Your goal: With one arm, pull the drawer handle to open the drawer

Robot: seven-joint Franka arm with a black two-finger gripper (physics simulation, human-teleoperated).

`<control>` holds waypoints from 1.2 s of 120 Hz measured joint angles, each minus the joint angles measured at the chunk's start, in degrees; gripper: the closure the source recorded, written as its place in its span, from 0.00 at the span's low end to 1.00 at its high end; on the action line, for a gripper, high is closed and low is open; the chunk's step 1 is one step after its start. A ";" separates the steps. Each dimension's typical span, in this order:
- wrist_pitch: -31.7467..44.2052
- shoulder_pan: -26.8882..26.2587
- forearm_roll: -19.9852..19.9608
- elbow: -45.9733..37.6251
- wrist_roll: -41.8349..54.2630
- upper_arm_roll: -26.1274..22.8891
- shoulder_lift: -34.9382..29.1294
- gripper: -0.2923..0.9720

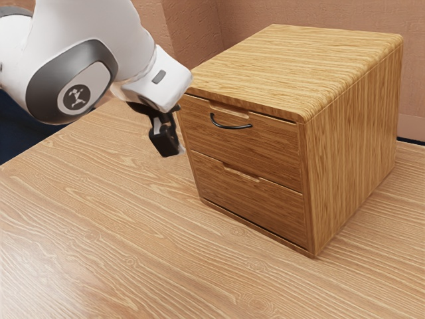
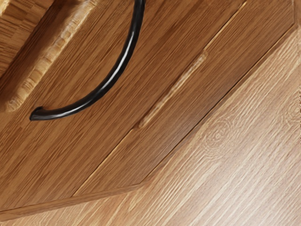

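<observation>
A wooden two-drawer cabinet [image 1: 345,133] stands on the table. Its top drawer [image 1: 265,143] sits flush with the front and carries a thin curved black handle [image 1: 230,124]. My gripper [image 1: 166,141] hangs in front of the cabinet toward the exterior view's left, about level with the top drawer and a short way off the handle's near end, touching nothing. The wrist view looks close at the drawer front, where the black handle [image 2: 108,80] curves across the wood.
The lower drawer [image 1: 252,196] has a shallow wooden grip [image 1: 240,174], and that grip [image 2: 171,92] also runs below the handle in the wrist view. The wood-grain table [image 1: 133,246] stretches wide in front of the cabinet. A wall stands behind it.
</observation>
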 joint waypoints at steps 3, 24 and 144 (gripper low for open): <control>0.81 -0.02 -0.58 -0.06 1.53 -0.09 0.08 0.23; 4.34 0.26 -3.97 -0.18 11.02 0.62 0.87 0.23; 12.17 -0.11 -9.76 -1.22 41.87 0.64 3.45 0.50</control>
